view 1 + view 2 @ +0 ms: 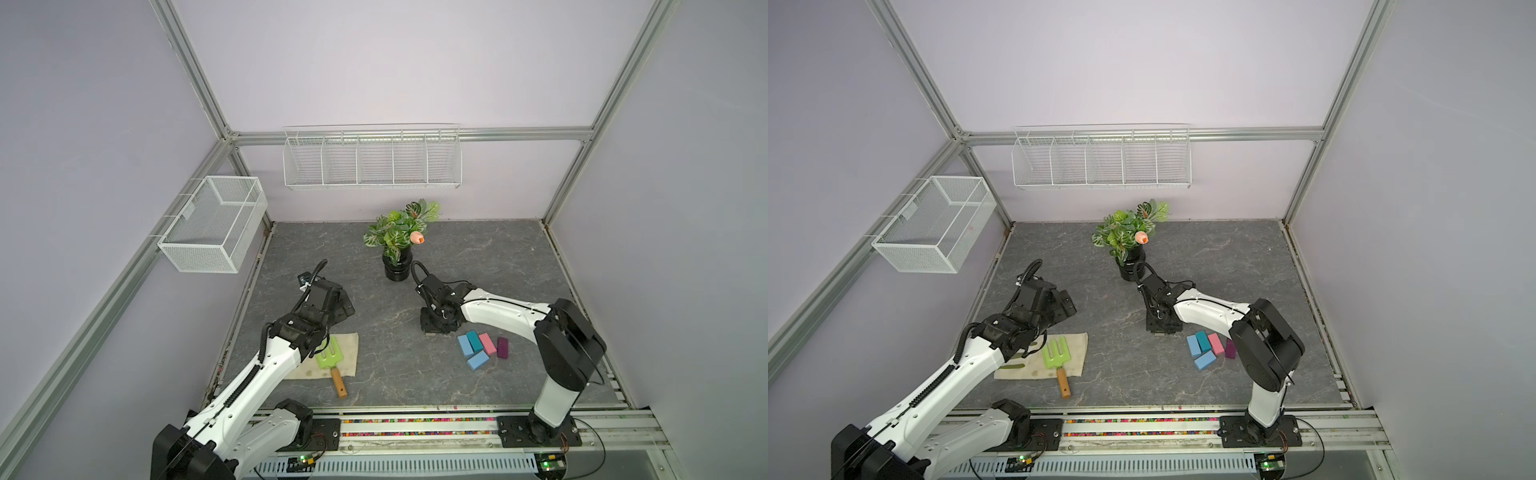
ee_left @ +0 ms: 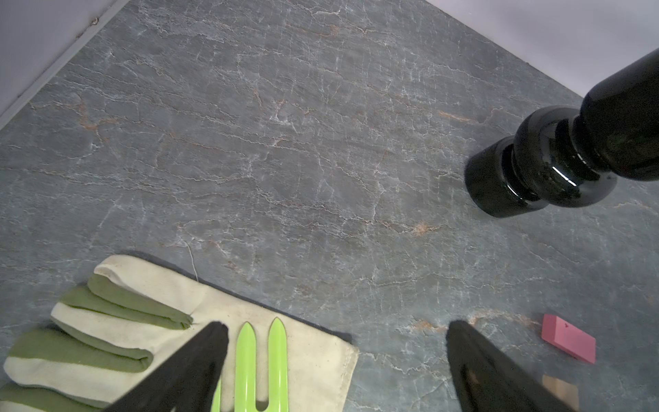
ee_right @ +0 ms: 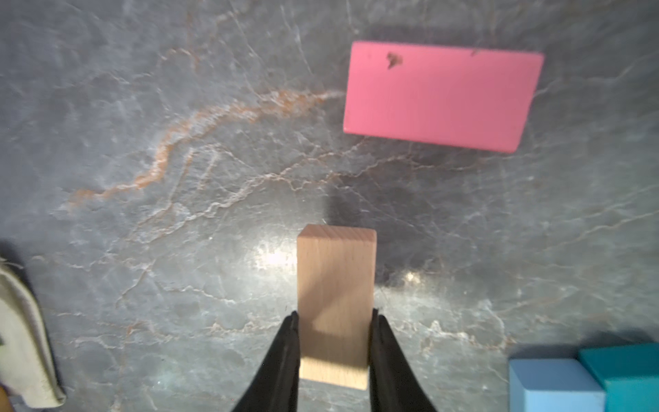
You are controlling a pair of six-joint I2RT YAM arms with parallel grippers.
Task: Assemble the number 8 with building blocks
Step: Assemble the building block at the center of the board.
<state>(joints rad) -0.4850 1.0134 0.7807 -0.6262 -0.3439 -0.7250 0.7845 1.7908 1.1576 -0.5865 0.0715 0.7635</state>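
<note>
Step in hand: laying the tan block (image 3: 335, 271) by the lone pink block (image 3: 442, 94); the figure looks barely begun. Your right gripper (image 3: 335, 315) pinches the tan block by its long sides, near that pink one but apart. Your left gripper (image 2: 337, 325) hangs empty, fingers (image 2: 199, 364) spread, over the glove (image 2: 221, 299) and fork (image 2: 278, 356). Next you need squaring up and a gentle release. Count: pink two, light blue blocks (image 1: 465, 346) two, teal block (image 1: 473, 340) one, purple block (image 1: 503, 347) one, tan one; five lie clustered beside your right arm

The right arm (image 1: 1266, 336) partly hides the dark purple block (image 1: 1229, 349) in a top view. A light blue block (image 3: 554, 387) and the teal block (image 3: 627, 371) run off the right wrist view's edge.
</note>
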